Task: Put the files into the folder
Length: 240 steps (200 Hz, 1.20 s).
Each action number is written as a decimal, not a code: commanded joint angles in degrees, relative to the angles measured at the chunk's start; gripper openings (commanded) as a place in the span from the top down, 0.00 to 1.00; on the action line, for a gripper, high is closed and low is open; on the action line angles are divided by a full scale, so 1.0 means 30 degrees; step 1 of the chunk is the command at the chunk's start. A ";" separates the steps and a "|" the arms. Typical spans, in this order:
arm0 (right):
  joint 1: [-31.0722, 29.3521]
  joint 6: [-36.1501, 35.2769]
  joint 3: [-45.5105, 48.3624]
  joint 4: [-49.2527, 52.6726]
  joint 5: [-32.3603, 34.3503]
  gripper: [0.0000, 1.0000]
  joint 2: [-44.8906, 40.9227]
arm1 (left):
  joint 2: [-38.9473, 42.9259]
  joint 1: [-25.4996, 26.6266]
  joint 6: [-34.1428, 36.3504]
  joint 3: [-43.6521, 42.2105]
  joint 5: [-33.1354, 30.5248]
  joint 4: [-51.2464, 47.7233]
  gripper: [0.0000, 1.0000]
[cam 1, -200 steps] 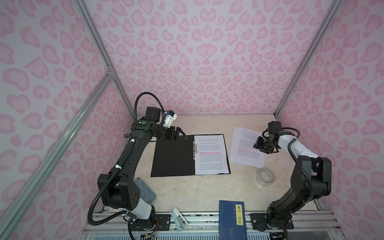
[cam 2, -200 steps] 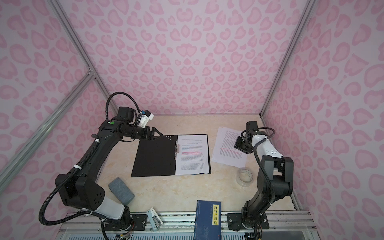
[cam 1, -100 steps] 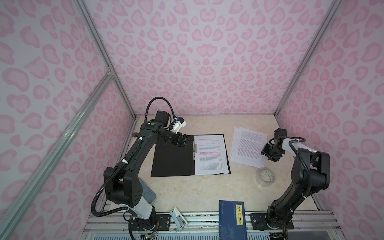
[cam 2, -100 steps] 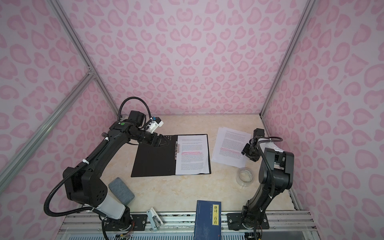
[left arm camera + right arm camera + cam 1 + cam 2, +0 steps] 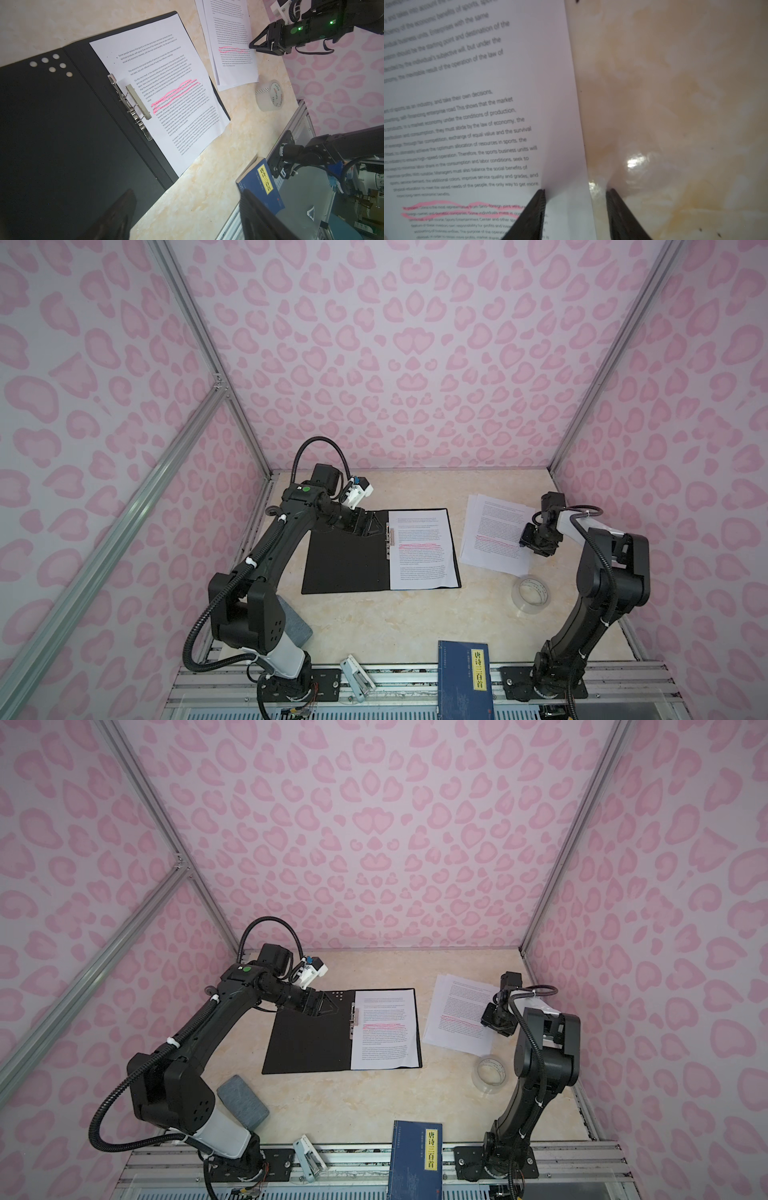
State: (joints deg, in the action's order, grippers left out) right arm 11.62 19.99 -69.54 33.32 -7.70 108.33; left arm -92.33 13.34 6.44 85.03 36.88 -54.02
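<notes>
**Desk:** Top view: the right gripper (image 5: 530, 541), jaws apart, sits at the right edge of the loose files (image 5: 492, 531), centre-right. The folder (image 5: 345, 556) lies open mid-frame.

**Photographer:** Left wrist view: the left gripper (image 5: 187, 191) is spread and empty. The blue book (image 5: 264, 182) reads "唐诗三百首"; the tape roll (image 5: 270, 95) reads "YuPin".

**Desk:** Right wrist view: the jaws straddle the files' edge. The arm should probably pinch one top page only, low and gently.

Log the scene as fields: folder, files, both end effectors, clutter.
folder: open flat, black inside up, metal clip at spine
filed: one sheet on its right half
loose files: stack on table, right of folder, apart from it
left end effector: open, empty, over folder's left cover, far end
right end effector: open, jaws straddling stack's right edge
clutter: tape roll by stack's near corner; blue book at front edge
</notes>
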 commanded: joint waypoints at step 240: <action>0.1018 0.0439 0.0951 -0.0591 -0.0934 0.59 -0.1707 | -0.5237 0.4447 -0.1518 0.5580 -0.1733 -0.0006 0.19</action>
State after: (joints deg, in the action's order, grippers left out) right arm 14.04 18.92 -68.16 33.34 -8.88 104.01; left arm -102.00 22.48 4.64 95.44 34.50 -53.98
